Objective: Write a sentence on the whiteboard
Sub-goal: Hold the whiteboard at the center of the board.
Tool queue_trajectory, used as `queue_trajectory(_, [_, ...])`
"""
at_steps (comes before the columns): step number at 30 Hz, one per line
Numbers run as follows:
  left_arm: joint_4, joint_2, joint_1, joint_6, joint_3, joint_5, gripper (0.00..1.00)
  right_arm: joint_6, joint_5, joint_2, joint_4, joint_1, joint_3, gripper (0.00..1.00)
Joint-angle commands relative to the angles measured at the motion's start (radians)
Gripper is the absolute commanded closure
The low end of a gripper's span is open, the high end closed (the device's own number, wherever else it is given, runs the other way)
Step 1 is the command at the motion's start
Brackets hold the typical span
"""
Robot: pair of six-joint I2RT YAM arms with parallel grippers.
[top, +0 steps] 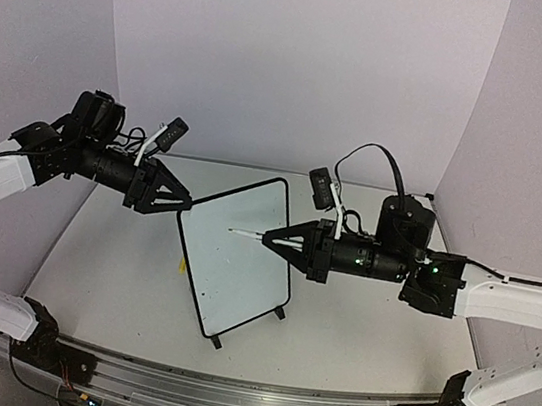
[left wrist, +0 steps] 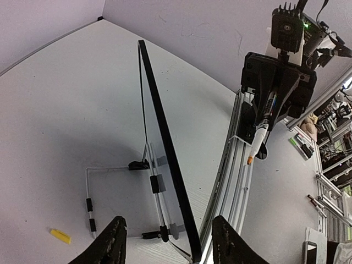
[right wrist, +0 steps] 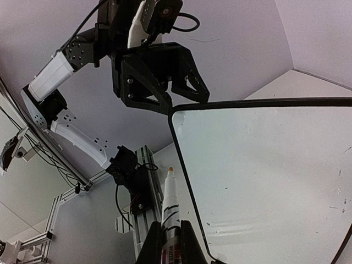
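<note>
- Gripping a slim white marker pen with black bands and an orange tip (right wrist: 170,206), the right gripper (top: 271,240) has its two fingers closed tight on the barrel, and the tip points out ahead of them.
- From above, the tip appears to lie over the writing face. The left wrist view sees the board edge-on and shows the pen clearly apart from it, so nothing touches yet.
- That face belongs to the small white rectangular whiteboard with a thin black frame and rounded corners (top: 241,270). It stands upright on its black feet near the middle of the pale grey table (top: 366,317), between the two arms.
- No handwriting can be made out on the board in any view, only a few tiny specks, so the sentence looks unwritten.
- The left gripper (top: 182,203) hangs at the board's upper left corner. Its fingers are partly open on either side of the black frame, with a gap showing on each side, and they hold nothing.
- A small yellow piece (left wrist: 60,236), possibly the pen's cap, lies on the table behind the board.
- The step in hand appears to be bracing the board before the first stroke.
- The next move probably calls for the left fingers to close on the frame. The right arm would then bring the tip squarely onto the upper left of the face, pressing lightly so the board does not tip back.
</note>
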Motion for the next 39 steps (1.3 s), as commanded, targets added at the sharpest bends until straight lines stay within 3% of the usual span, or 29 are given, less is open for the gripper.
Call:
queue_trajectory(1, [0.022, -0.037, 0.001, 0.045, 0.004, -0.003, 0.5, -0.041, 0.033, 0.06, 0.097, 0.025, 0.084, 1.0])
queue_trajectory(17, [0.027, -0.024, -0.001, 0.086, -0.038, 0.023, 0.45, -0.038, 0.039, 0.183, 0.171, 0.048, 0.141, 1.0])
queue_trajectory(30, [0.041, -0.01, -0.002, 0.084, -0.052, 0.076, 0.73, -0.048, 0.067, 0.221, 0.168, 0.064, 0.161, 1.0])
queue_trajectory(39, [0.055, -0.022, -0.005, 0.076, -0.062, 0.096, 0.86, -0.06, 0.111, 0.224, 0.169, 0.073, 0.161, 1.0])
